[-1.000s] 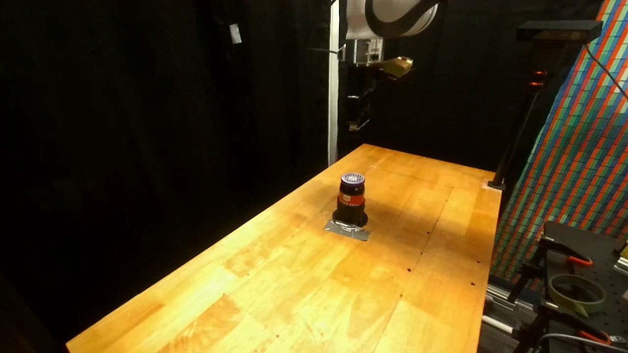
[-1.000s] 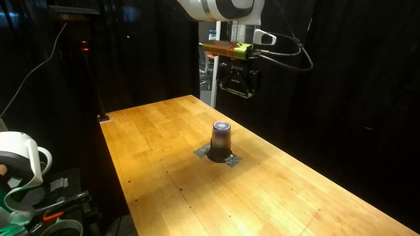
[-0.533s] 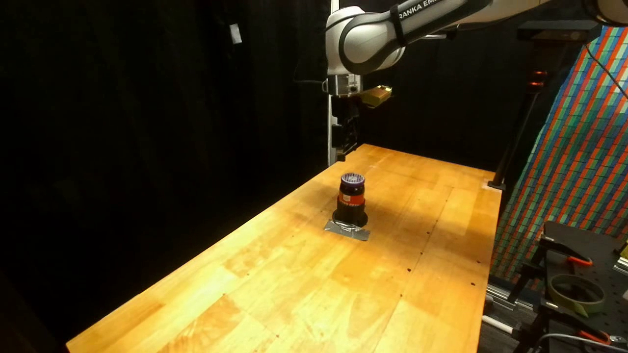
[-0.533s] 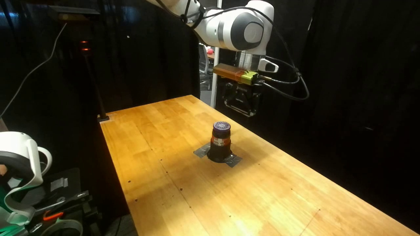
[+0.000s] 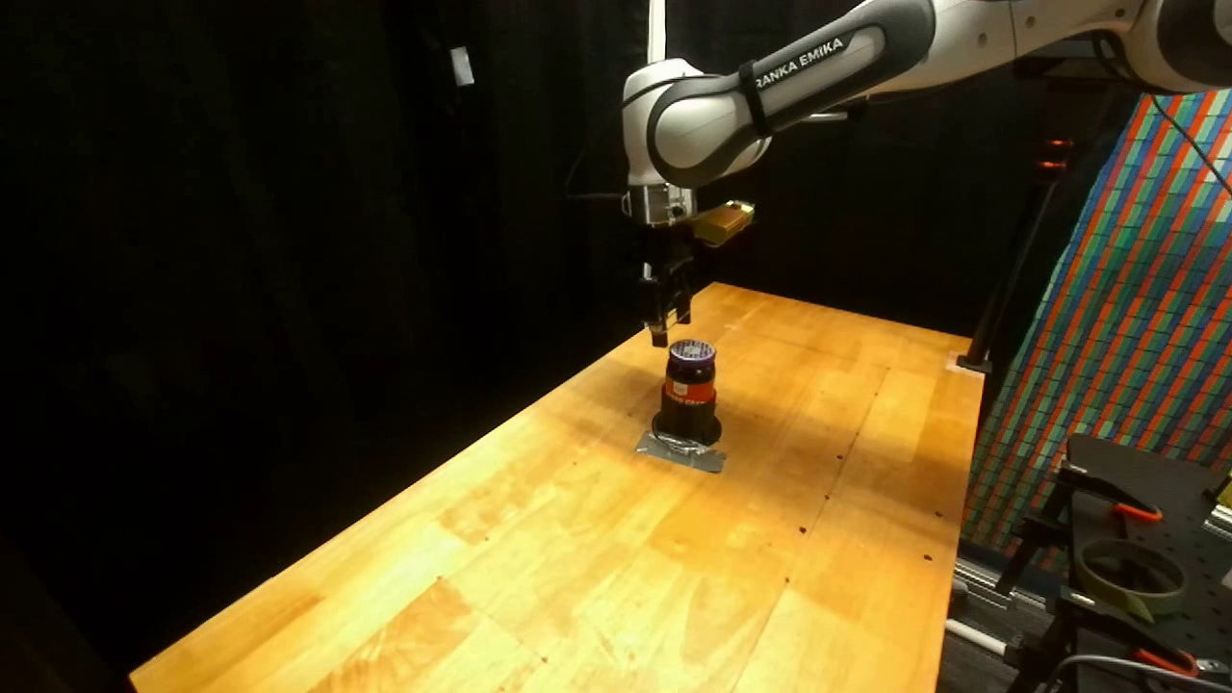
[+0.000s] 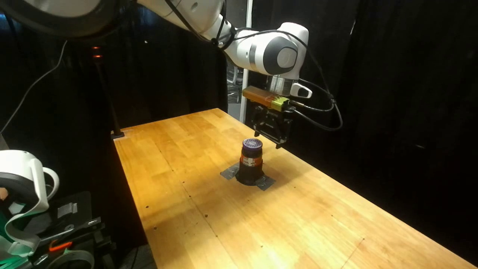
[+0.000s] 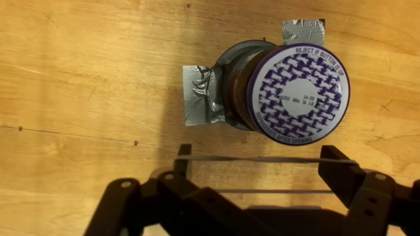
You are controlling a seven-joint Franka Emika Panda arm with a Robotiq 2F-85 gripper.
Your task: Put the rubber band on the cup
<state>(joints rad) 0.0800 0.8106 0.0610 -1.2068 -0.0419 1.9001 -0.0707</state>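
The cup, a dark jar-like cylinder [image 5: 691,395] with an orange-red stripe and a purple-white lid, stands upright on the table in both exterior views [image 6: 251,160]. In the wrist view its lid [image 7: 299,95] is at upper right, ahead of the fingers. My gripper [image 7: 256,152] is open, with a thin rubber band [image 7: 249,159] stretched around both fingers; two strands cross the gap. In both exterior views the gripper [image 5: 672,329] hangs beside the cup, its fingertips [image 6: 267,140] near lid height and apart from the lid. The band is too thin to follow in an exterior view.
The cup's black base is fixed with grey tape [image 7: 204,95] to the wooden table [image 5: 616,568]. A black stand [image 5: 974,363] is at a table corner. Black curtains hang behind. A side cart holds a tape roll [image 5: 1131,577].
The arm has come down from high above the table to near the height of the cup's lid, beside the cup. The cup has not moved.
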